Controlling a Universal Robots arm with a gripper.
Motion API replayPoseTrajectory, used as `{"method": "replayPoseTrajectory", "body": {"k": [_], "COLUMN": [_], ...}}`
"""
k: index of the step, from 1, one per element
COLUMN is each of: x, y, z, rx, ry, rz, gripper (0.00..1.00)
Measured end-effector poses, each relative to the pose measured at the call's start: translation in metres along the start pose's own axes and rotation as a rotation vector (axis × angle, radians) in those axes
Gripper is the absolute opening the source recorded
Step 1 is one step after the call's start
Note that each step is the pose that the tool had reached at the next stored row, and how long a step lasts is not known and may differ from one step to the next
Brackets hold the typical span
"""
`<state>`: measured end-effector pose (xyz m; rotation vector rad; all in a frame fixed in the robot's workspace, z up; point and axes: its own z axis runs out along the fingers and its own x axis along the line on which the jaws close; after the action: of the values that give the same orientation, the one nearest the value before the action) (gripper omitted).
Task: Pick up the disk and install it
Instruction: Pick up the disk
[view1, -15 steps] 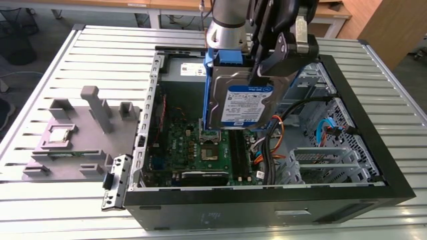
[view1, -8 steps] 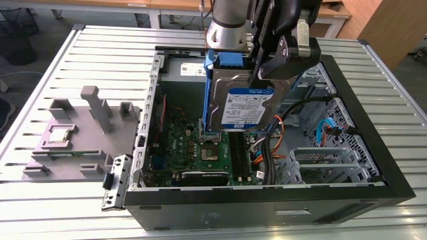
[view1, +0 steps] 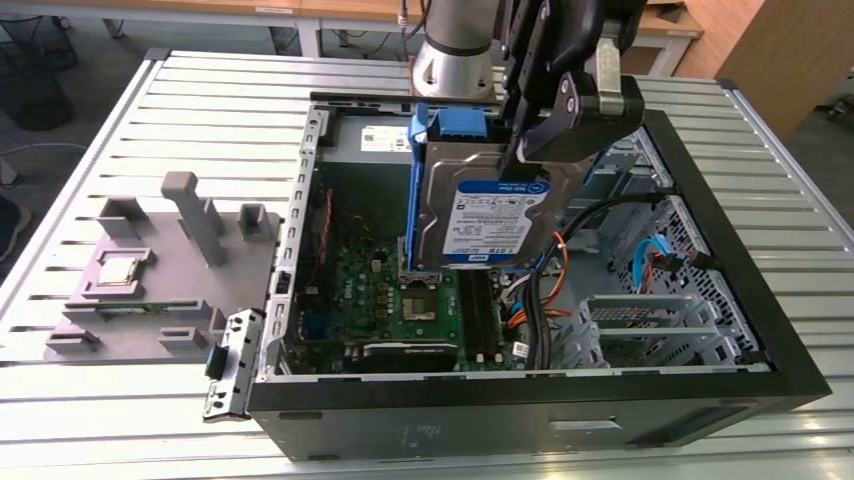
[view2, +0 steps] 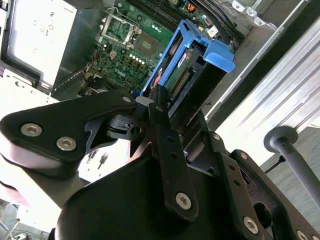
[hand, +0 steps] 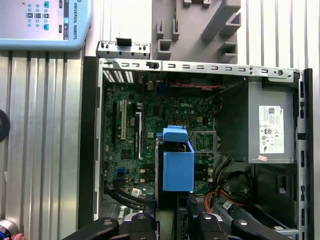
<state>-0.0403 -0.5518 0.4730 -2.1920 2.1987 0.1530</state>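
The disk (view1: 487, 215) is a silver-grey hard drive with a white-and-blue label in a blue carrier frame. It hangs tilted above the open computer case (view1: 534, 395), over the green motherboard (view1: 387, 290). My gripper (view1: 534, 165) is shut on its upper end, the fingers clamping it from both sides. In both wrist views the blue carrier (view2: 195, 65) (hand: 178, 167) sticks out from between the black fingers (view2: 162, 125), with the motherboard (hand: 150, 120) below it.
A grey power supply box with a white label (hand: 270, 125) sits in one corner of the case. A metal drive cage (view1: 654, 320) and loose cables (view1: 561, 270) lie on the exterior view's right. A grey fixture block (view1: 147, 270) and a small metal bracket (view1: 230, 365) are outside the case.
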Motion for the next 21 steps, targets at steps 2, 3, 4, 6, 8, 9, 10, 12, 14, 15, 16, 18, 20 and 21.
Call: {"method": "replayPoseTrajectory", "body": {"k": [2,3,4,6,8,9,10,12,14,15,16,18,20,21], "x": [-0.0001,0.0000,0.0000,0.0000,-0.0001,0.0000,0.0000,0.0000,0.0000,-0.0001,-0.0001,-0.0001,-0.0001,-0.0001], "y": [0.0000,0.0000,0.0000,-0.0005,-0.0015,-0.0020,-0.0027,-0.0039,-0.0050,-0.0056,-0.0063,-0.0085,-0.0113,-0.0127], "z": [0.0000,0.0000,0.0000,0.0000,-0.0001,-0.0001,-0.0001,-0.0002,-0.0002,-0.0002,-0.0002,-0.0003,-0.0005,-0.0006], "rx": [0.0001,0.0001,0.0001,0.0001,0.0001,0.0001,0.0001,0.0001,0.0001,0.0001,0.0001,0.0001,0.0001,0.0001], "ry": [0.0003,0.0003,0.0003,0.0004,0.0004,0.0003,0.0003,0.0004,0.0003,0.0003,0.0003,0.0003,0.0004,0.0003], "rz": [0.000,0.000,0.000,0.000,0.000,0.000,0.000,0.000,0.000,0.000,0.000,0.000,0.000,0.000], "gripper": [0.35,0.35,0.35,0.35,0.35,0.35,0.35,0.35,0.35,0.35,0.35,0.35,0.35,0.35]}}
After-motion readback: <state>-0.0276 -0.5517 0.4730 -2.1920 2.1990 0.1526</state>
